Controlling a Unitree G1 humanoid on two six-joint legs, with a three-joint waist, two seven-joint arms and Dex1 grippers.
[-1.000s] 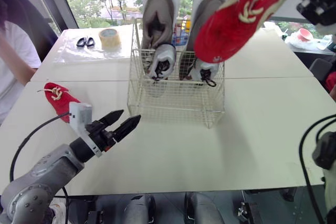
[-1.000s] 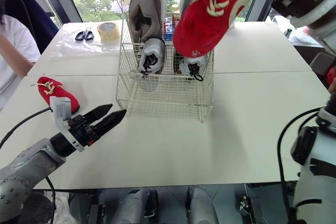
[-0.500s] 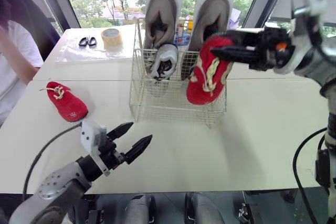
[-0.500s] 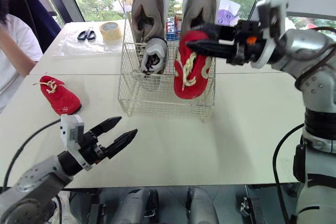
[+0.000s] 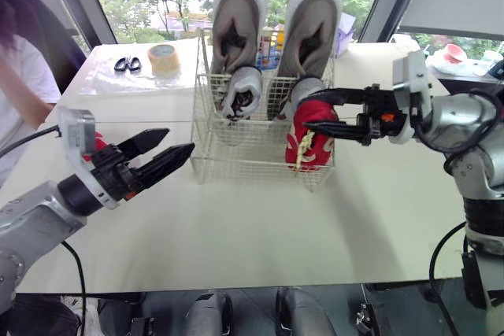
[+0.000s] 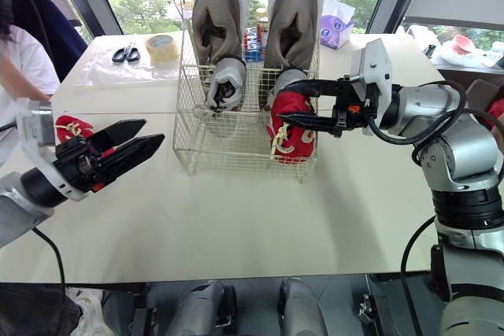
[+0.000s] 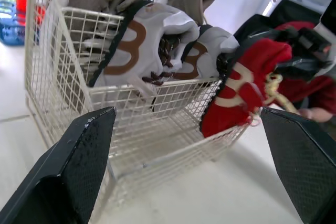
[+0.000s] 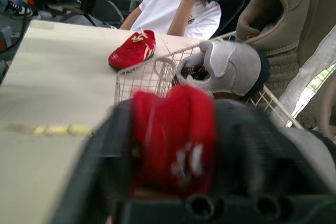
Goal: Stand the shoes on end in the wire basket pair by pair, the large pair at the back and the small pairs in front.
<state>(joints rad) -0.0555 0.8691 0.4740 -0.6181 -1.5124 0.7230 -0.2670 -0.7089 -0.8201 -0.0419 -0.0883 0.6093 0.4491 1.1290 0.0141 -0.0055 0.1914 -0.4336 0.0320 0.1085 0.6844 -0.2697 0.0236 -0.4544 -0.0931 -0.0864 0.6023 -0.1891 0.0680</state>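
Note:
The wire basket stands mid-table. Two large grey shoes stand on end at its back, and two small grey-white shoes stand in front of them. My right gripper reaches in from the right, opening around a small red shoe that stands toe-down in the basket's front right corner. The second red shoe lies on the table to the left, partly hidden behind my left wrist. My left gripper hovers open and empty just left of the basket, pointing at it.
Scissors and a tape roll lie on a plastic sheet at the back left. A person in a white shirt sits at the table's left edge. A tissue box stands behind the basket on the right.
My right gripper has lowered the red shoe from the basket's rim down into its front right corner. My left gripper has risen, level with the basket.

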